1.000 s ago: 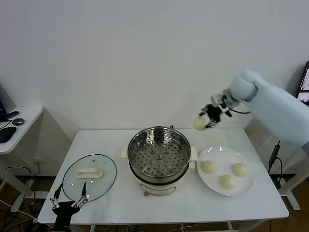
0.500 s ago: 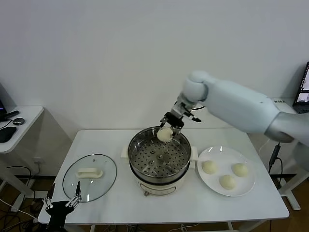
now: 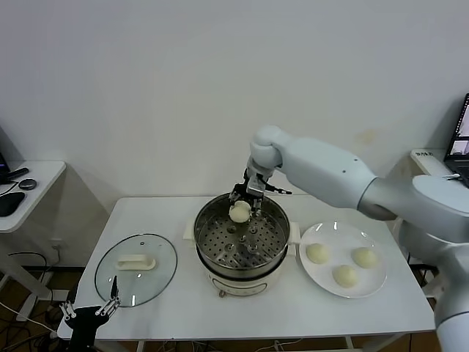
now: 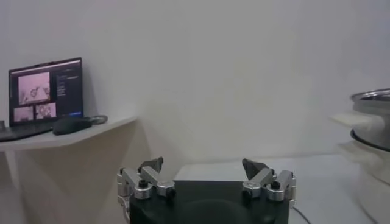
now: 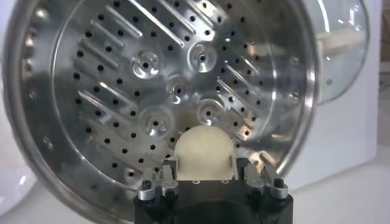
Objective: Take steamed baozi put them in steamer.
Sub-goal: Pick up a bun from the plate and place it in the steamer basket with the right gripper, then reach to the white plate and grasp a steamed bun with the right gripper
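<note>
My right gripper [image 3: 244,205] is shut on a cream-white baozi [image 3: 239,213] and holds it over the far side of the steamer [image 3: 212,248], a shiny steel pot with a perforated tray. In the right wrist view the baozi [image 5: 203,152] sits between the fingers [image 5: 169,168] just above the tray [image 5: 122,91]. Three more baozi [image 3: 316,253] [image 3: 364,257] [image 3: 345,276] lie on the white plate [image 3: 326,284] to the right of the pot. My left gripper [image 3: 88,314] hangs open and empty above the table's front left corner.
A round glass lid [image 3: 135,268] with a white handle lies on the table left of the steamer. A side table [image 3: 22,192] with a mouse stands at far left. The left wrist view shows a laptop [image 4: 46,94] on a shelf.
My right arm has swung left from beside the plate to over the steamer and lowered the baozi into the pot. My left gripper has barely moved at the front left.
</note>
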